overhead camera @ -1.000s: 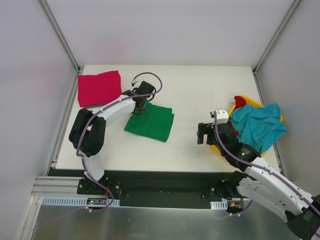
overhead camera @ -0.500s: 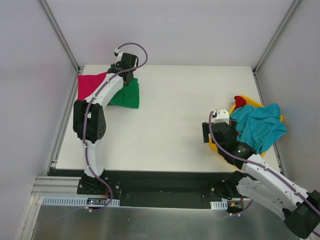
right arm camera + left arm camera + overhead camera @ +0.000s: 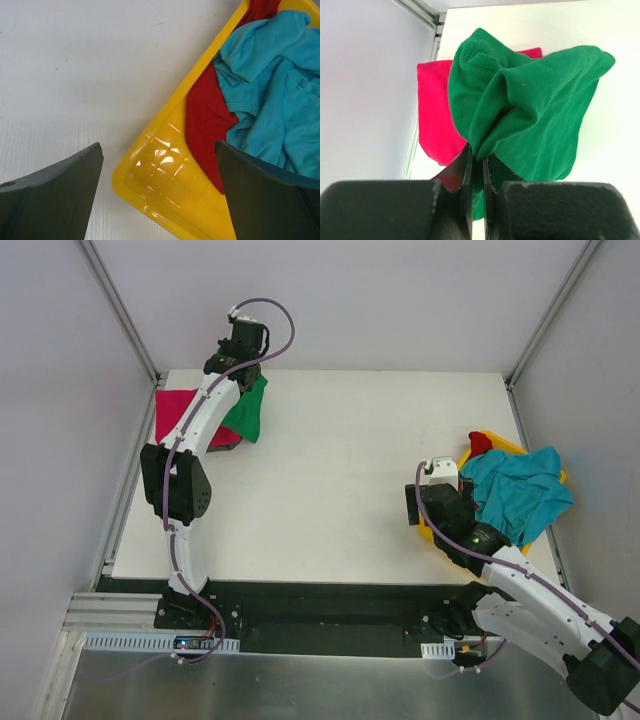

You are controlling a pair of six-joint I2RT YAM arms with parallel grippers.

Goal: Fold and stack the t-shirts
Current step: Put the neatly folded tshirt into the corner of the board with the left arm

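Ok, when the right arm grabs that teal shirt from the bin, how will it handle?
Likely floppy: the teal shirt lies crumpled in soft folds, so it should drape and trail. It overlaps the red shirt, which may drag along. The thin-looking yellow bin might shift if cloth snags.

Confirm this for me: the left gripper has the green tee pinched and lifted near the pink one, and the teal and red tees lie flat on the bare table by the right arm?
Not quite. The teal tee and red tee lie bunched in the yellow bin, as the right wrist view shows. The rest holds: the left gripper pinches the lifted green tee near the pink tee.
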